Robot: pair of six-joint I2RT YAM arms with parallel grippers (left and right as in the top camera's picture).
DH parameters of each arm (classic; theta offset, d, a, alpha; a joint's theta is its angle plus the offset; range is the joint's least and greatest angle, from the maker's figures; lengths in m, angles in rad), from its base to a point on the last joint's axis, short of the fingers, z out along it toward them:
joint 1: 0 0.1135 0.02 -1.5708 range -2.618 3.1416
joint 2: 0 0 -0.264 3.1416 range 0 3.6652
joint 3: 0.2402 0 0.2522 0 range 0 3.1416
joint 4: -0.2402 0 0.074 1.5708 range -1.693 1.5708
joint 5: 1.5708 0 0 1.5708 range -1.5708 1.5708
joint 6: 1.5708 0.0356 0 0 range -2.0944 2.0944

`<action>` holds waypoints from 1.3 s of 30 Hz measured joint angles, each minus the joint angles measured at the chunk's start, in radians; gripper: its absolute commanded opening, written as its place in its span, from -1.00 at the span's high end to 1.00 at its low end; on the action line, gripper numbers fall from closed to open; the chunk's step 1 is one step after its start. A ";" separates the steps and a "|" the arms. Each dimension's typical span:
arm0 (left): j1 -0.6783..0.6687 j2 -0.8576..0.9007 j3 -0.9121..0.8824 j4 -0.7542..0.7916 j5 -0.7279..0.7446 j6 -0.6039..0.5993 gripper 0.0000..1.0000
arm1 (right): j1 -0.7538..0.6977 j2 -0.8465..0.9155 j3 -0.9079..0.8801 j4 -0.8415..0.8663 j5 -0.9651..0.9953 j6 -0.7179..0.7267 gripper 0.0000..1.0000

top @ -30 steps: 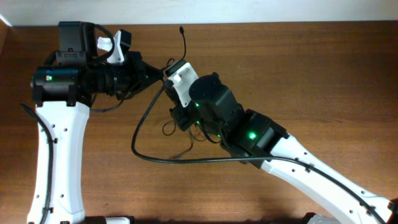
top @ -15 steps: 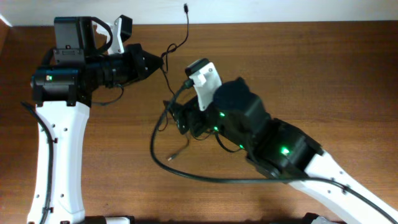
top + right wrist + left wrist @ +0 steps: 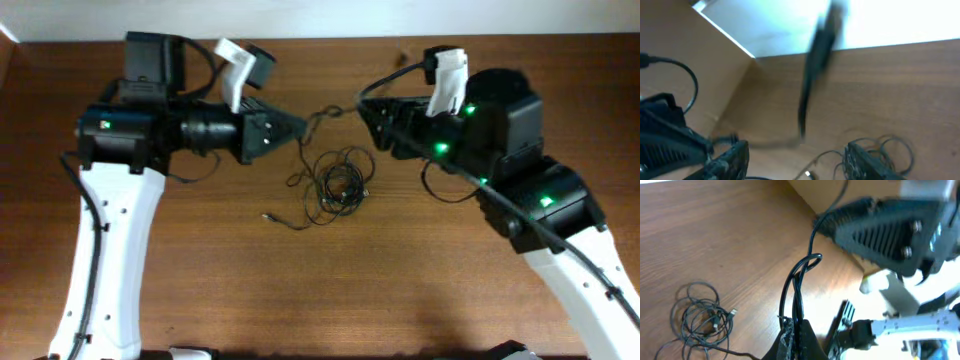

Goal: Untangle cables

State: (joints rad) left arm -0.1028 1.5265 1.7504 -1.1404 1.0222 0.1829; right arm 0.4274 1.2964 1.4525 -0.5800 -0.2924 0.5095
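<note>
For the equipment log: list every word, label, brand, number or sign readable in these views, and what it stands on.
None: no word, label, brand, number or sign can be read in any view.
The cables, wooden table, left arm and right arm show no print, only green lights on the arms.
The right wrist view is too blurred to tell.

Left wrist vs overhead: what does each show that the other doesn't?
Only left wrist: a close-up of the cable strands pinched in the left tool, rising to a small loop near the right tool's ribbed pad.
Only overhead: the left arm and right arm whole, the green lights, and the right tool facing the left one.
Both: the coiled cables lying on the wooden table.
</note>
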 measured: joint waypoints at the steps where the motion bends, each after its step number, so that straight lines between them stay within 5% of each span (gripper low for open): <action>1: -0.016 0.000 0.000 -0.005 -0.010 0.019 1.00 | -0.009 0.000 0.000 0.000 -0.027 0.009 -0.17; 19: -0.089 0.000 0.000 0.017 -0.103 0.072 1.00 | 0.005 0.042 0.000 -0.063 -0.163 0.093 -0.02; 26: -0.089 0.000 0.000 0.022 -0.107 0.072 1.00 | 0.005 0.043 0.000 -0.049 -0.202 0.105 0.43; 39: -0.089 0.000 0.000 0.018 -0.146 0.073 1.00 | 0.005 0.043 0.000 -0.014 -0.259 0.149 0.47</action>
State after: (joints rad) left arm -0.1917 1.5265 1.7504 -1.1229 0.8757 0.2558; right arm 0.4328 1.3392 1.4525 -0.5938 -0.5510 0.6582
